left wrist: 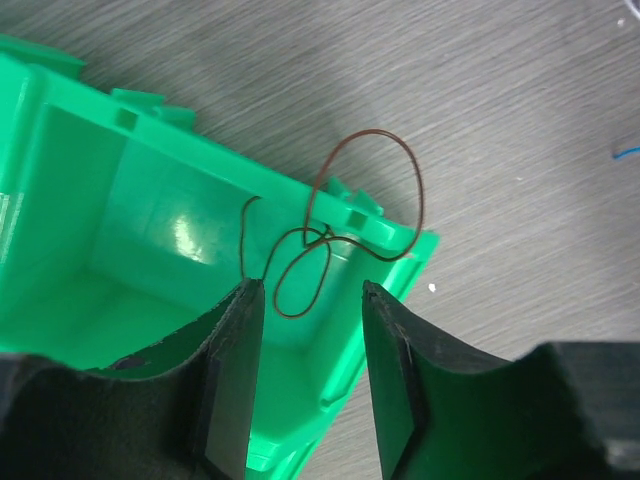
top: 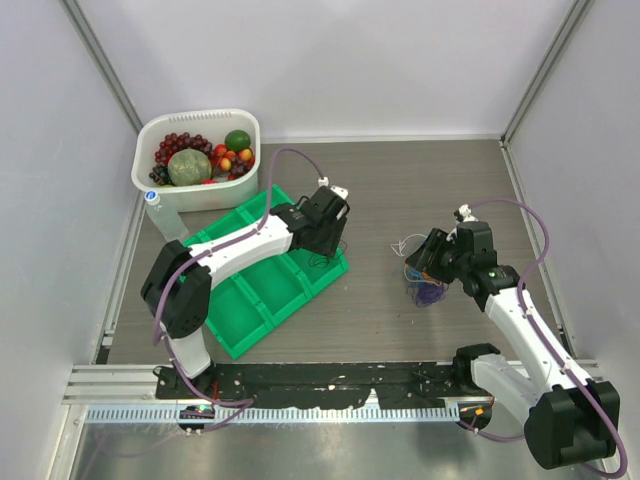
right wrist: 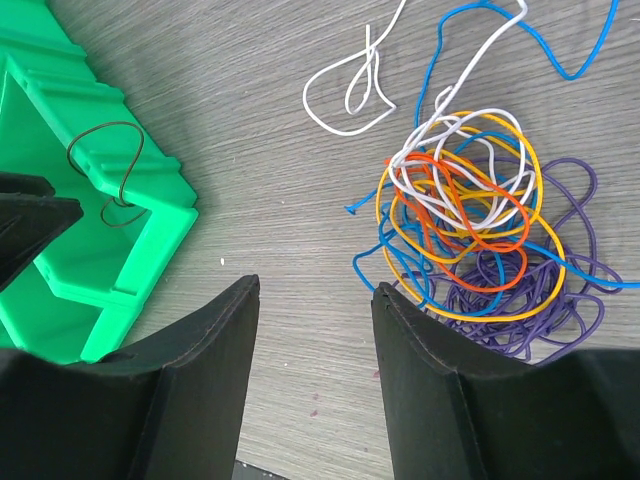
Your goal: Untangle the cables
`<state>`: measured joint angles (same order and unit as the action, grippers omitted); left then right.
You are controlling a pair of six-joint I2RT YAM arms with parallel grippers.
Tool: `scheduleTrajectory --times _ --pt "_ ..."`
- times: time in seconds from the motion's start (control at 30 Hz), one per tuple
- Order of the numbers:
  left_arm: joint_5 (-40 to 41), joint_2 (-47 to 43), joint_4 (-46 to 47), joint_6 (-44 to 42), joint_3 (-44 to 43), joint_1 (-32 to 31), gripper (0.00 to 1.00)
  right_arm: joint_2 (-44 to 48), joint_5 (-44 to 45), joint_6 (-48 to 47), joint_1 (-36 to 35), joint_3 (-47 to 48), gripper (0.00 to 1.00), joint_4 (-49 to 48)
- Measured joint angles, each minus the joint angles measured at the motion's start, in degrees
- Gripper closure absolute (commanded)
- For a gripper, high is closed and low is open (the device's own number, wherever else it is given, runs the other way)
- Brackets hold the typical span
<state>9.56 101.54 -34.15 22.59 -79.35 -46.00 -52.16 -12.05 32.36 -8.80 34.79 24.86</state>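
A tangle of cables (right wrist: 470,230) in purple, orange, yellow, blue and white lies on the table (top: 400,200); the top view shows this tangle (top: 428,292) under my right gripper (top: 425,262). A white loop (right wrist: 345,100) trails off to its far left. My right gripper (right wrist: 315,288) stands open over the left edge of the tangle. One dark cable (left wrist: 365,190) hangs over the corner of the green tray (left wrist: 150,190), half inside and half out. My left gripper (left wrist: 310,288) hovers above that corner, jaws apart with nothing between them.
The green tray (top: 250,310) has several compartments and lies diagonally under my left arm. A white basket (top: 250,130) of fruit stands at the back left, a plastic bottle (top: 160,215) beside it. Grey walls close in both sides and the back.
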Motion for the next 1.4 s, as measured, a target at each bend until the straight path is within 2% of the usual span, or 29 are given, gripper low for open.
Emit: scheduleTrajectory --times 0.13,0.2,0.3,0.33,0.43,0.53,0.57,0.77,1.03,1.17,1.4 --pt "2.1 0.4 -0.4 -0.2 0.2 0.0 0.42 0.1 -1.0 -0.7 0.0 0.0 0.46 0.1" --pt "3.3 0.7 0.2 -0.1 1.4 0.0 0.42 0.1 -1.8 -0.8 0.0 0.0 0.46 0.1" --pt "4.5 1.1 0.8 0.2 4.5 0.0 0.48 0.1 -2.5 -1.0 0.0 0.0 0.46 0.1" --pt "4.9 1.4 0.8 0.5 5.2 0.0 0.52 0.0 -2.7 -1.0 0.0 0.0 0.46 0.1" --pt "5.2 3.1 1.0 0.9 5.8 0.0 0.73 0.0 -3.1 -1.1 0.0 0.0 0.46 0.1" --pt "5.2 3.9 1.4 0.7 5.8 0.0 0.98 0.0 -3.2 -1.2 0.0 -0.1 0.46 0.1" --pt "5.2 3.8 1.8 0.6 5.8 0.0 1.0 0.0 -3.2 -1.3 0.0 -0.1 0.46 0.2" --pt "5.1 2.0 2.2 -0.7 5.4 -0.4 1.0 -0.3 -2.8 -1.7 0.0 -0.1 0.46 0.5" --pt "2.7 -15.9 0.9 -0.7 5.1 -1.0 1.0 1.0 -2.6 -1.9 0.0 -0.1 0.46 0.9" --pt "3.8 -21.9 0.9 -0.3 5.3 -1.0 1.0 1.6 -2.6 -1.9 0.0 -0.1 0.46 0.9" --pt "5.9 -18.4 1.6 -0.1 9.4 -1.0 1.0 1.6 -2.0 -1.8 0.0 -0.1 0.46 0.9"
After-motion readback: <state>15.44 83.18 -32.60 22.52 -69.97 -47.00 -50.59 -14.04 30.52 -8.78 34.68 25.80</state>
